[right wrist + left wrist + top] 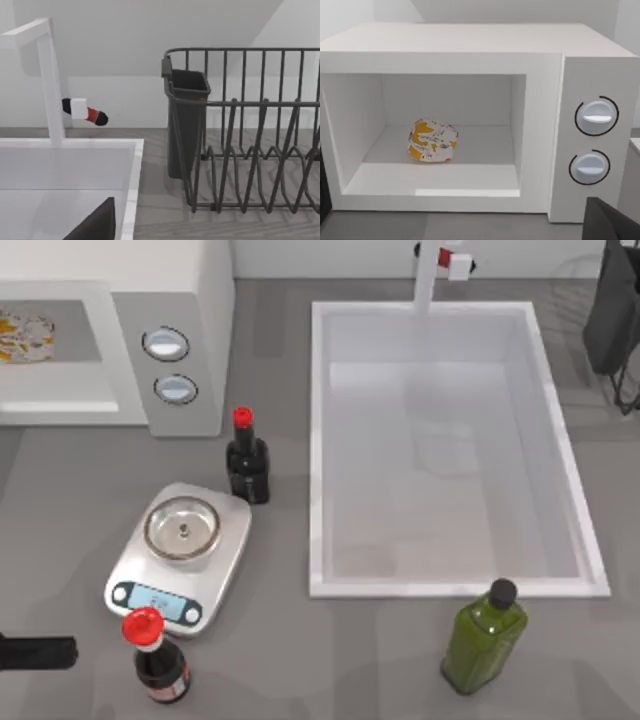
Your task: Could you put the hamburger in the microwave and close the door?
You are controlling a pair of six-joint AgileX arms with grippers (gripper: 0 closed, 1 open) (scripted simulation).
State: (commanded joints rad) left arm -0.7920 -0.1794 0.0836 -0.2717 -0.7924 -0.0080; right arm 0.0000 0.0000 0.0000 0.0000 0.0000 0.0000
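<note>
1. At the table's far left edge, near the front, we see a dark piece of our left arm (pixel 35 651); we cannot tell how its gripper stands.
2. At the back left sits the microwave (pixel 190 300), its cavity open toward the front in the left wrist view.
3. Inside that cavity lies the hamburger (pixel 432 140), resting on the floor left of centre, apart from the walls; from above we see it at the frame's left edge (pixel 22 336).
4. The door itself we cannot make out beyond a dark sliver at the left wrist view's edge.
5. On the microwave's right panel we see two dials (pixel 596 116), one above the other.
6. In front of the microwave stands a scale (pixel 180 557), with one red-capped bottle (pixel 158 655) just beside its front edge and another (pixel 246 460) near its back right corner.
7. Right of centre we see the sink (pixel 316 440), with a faucet (pixel 428 275) at its back rim.
8. Just in front of the sink stands a green bottle (pixel 483 638).
9. At the back right corner sits a dark rack (pixel 250 130) holding a cup-like bin (pixel 186 120).
10. Our right gripper's state we cannot tell.
</note>
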